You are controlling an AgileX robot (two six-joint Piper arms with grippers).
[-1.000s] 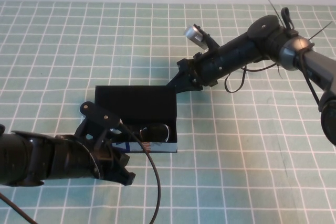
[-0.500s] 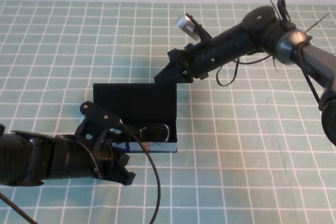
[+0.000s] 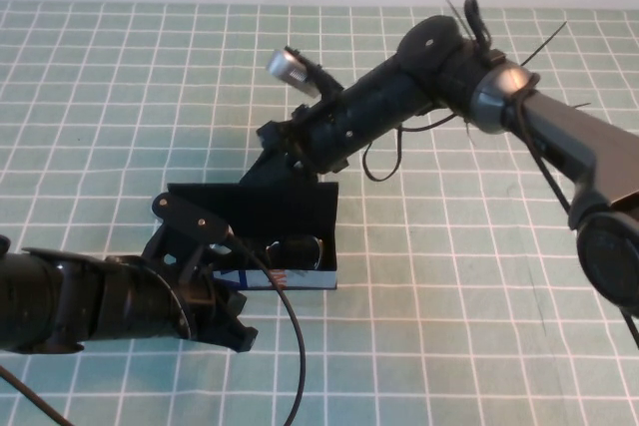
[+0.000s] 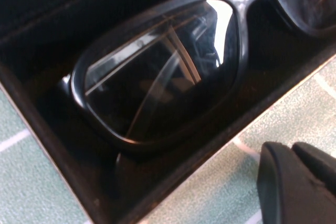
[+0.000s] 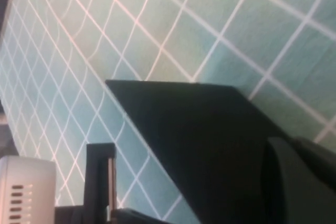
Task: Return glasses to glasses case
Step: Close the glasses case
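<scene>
The black glasses (image 3: 296, 250) lie inside the open glasses case (image 3: 290, 278), whose printed front side faces me. The left wrist view shows one lens (image 4: 157, 77) close up, resting on the black lining behind the case's front wall (image 4: 210, 142). The flat lid (image 3: 262, 209) stands tilted up over the back of the case. My right gripper (image 3: 268, 159) is shut and presses against the lid's back (image 5: 210, 140). My left gripper (image 3: 236, 318) is shut and empty, on the cloth just in front of the case's left end; its fingertips (image 4: 294, 182) show beside the front wall.
A green cloth with a white grid (image 3: 449, 306) covers the table. The right arm (image 3: 399, 97) reaches across from the back right. The left arm's cable (image 3: 300, 346) hangs over the front of the cloth.
My right gripper has swung left along the back of the case, and the lid has risen from lying flat open to tilted up. The left arm and glasses have not moved.
</scene>
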